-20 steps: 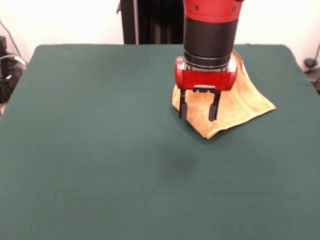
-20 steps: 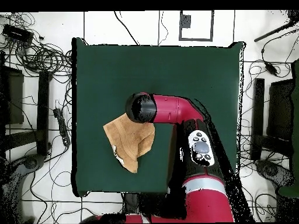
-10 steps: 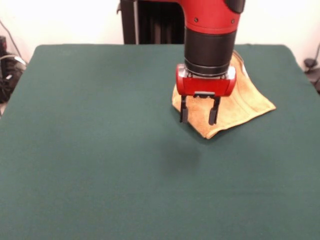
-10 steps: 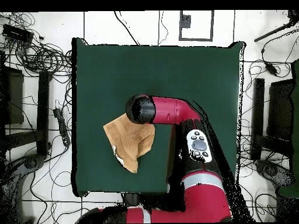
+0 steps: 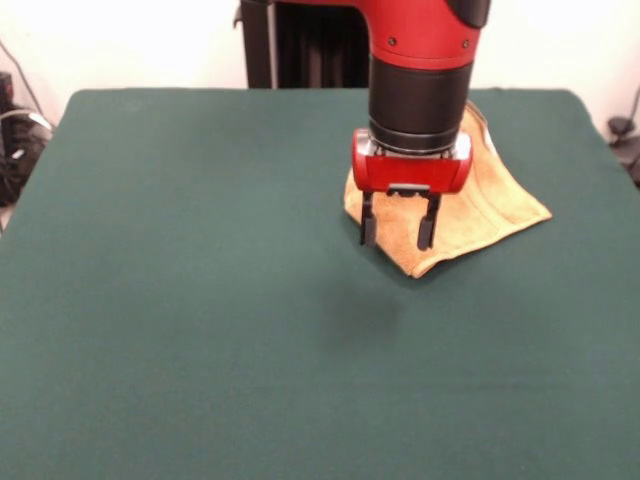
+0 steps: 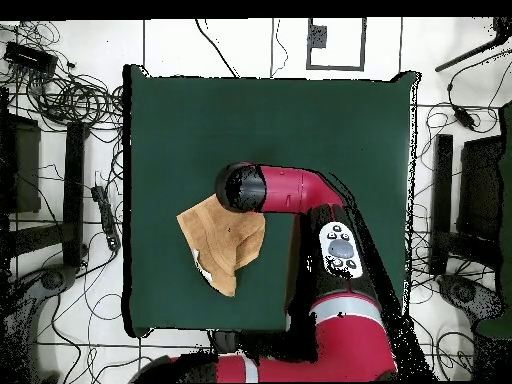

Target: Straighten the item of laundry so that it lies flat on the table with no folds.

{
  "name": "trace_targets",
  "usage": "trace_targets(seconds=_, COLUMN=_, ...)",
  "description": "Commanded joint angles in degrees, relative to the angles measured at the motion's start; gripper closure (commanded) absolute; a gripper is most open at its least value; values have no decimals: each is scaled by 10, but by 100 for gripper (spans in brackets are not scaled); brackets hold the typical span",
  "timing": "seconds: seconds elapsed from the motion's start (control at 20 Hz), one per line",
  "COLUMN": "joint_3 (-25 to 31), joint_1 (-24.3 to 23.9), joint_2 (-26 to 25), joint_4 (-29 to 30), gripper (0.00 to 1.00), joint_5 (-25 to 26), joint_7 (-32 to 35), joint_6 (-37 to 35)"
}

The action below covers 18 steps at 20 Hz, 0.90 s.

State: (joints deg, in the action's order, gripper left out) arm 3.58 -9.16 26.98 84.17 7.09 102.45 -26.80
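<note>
Hovering with its arm [image 5: 420, 70] come down from where it hung a second ago, the robot has since stopped dead: the last half second shows no shift at all in either view. That reads to me as a descent paused just above the cloth, not a grasp begun.

Under it all, the table [image 5: 180, 300] is bare green on the open side of the fingers; in the overhead view the table [image 6: 330, 130] runs well beyond the work.

The towel [image 5: 480, 205] lies behind and beneath the fingers, folded over on itself into a rough wedge, one pointed corner reaching out past the fingers toward the table's right edge. From above, the towel [image 6: 222, 245] sits near one table edge, its upper part hidden under the wrist. It has not moved, so none of the flattening is done yet.

The gripper [image 5: 399, 236] points straight down with its two black fingers [image 5: 368, 228] spread apart, nothing between them. Their tips seem to hang just above the towel's near folded edge, though from this angle I cannot be sure they are clear of the cloth.

A white scrap [image 6: 202, 266] at the towel's edge may be its label.

If the tips do straddle that fold, closing there would, I judge, take hold of the layer that needs pulling open.
</note>
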Motion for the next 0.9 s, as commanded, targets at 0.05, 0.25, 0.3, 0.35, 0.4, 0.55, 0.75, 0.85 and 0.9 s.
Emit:
trace_targets(seconds=0.05, joint_3=56, joint_1=27, joint_2=-33, joint_4=43, gripper=0, joint_5=19, joint_7=25, joint_6=-1)
trace_targets(seconds=0.25, joint_3=51, joint_1=34, joint_2=-34, joint_4=44, gripper=0, joint_5=19, joint_7=33, joint_6=4)
trace_targets(seconds=0.3, joint_3=50, joint_1=35, joint_2=-34, joint_4=45, gripper=0, joint_5=19, joint_7=35, joint_6=5)
trace_targets(seconds=0.35, joint_3=49, joint_1=36, joint_2=-35, joint_4=45, gripper=0, joint_5=19, joint_7=37, joint_6=7)
trace_targets(seconds=0.4, joint_3=48, joint_1=37, joint_2=-35, joint_4=46, gripper=0, joint_5=18, joint_7=39, joint_6=8)
trace_targets(seconds=0.55, joint_3=44, joint_1=42, joint_2=-34, joint_4=43, gripper=0, joint_5=18, joint_7=41, joint_6=6)
trace_targets(seconds=0.75, joint_3=42, joint_1=45, joint_2=-34, joint_4=44, gripper=0, joint_5=15, joint_7=45, joint_6=8)
trace_targets(seconds=0.85, joint_3=44, joint_1=42, joint_2=-37, joint_4=45, gripper=0, joint_5=15, joint_7=43, joint_6=12)
trace_targets(seconds=0.9, joint_3=44, joint_1=41, joint_2=-39, joint_4=46, gripper=0, joint_5=16, joint_7=42, joint_6=16)
